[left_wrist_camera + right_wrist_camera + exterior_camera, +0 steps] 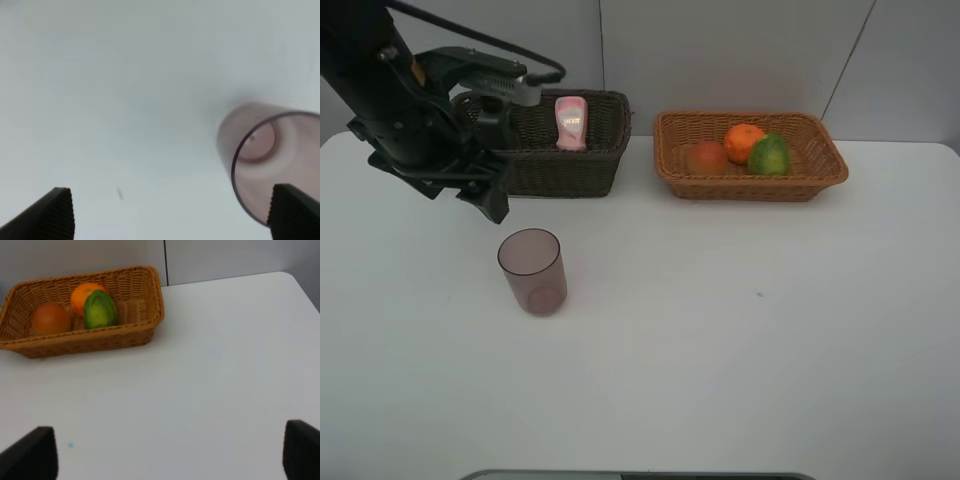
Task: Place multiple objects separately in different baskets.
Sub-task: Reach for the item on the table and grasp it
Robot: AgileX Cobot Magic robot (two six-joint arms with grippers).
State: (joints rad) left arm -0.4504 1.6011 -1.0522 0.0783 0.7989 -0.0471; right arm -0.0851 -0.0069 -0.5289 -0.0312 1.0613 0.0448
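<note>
Your inventory, exterior high view:
- Table (770, 350): white.
- Cup (532, 271): mauve, upright, left of centre, on the table, touching nothing.
- Dark basket (570, 165): upper left; pink tube (569, 122) stands inside.
- Tan basket (750, 183): upper right; holds your peach (706, 157), orange (744, 142) and green fruit (770, 156), close together.
- Left gripper (172, 212): upper left, above the cup, jaws apart, empty.
- Right gripper (170, 452): seen only from its wrist; jaws apart, empty.

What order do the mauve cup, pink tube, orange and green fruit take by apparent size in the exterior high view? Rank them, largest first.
1. Mauve cup, nearest the camera.
2. Pink tube, partly hidden in its basket.
3. Green fruit and orange: alike, and the orange is partly covered, so unranked.
</note>
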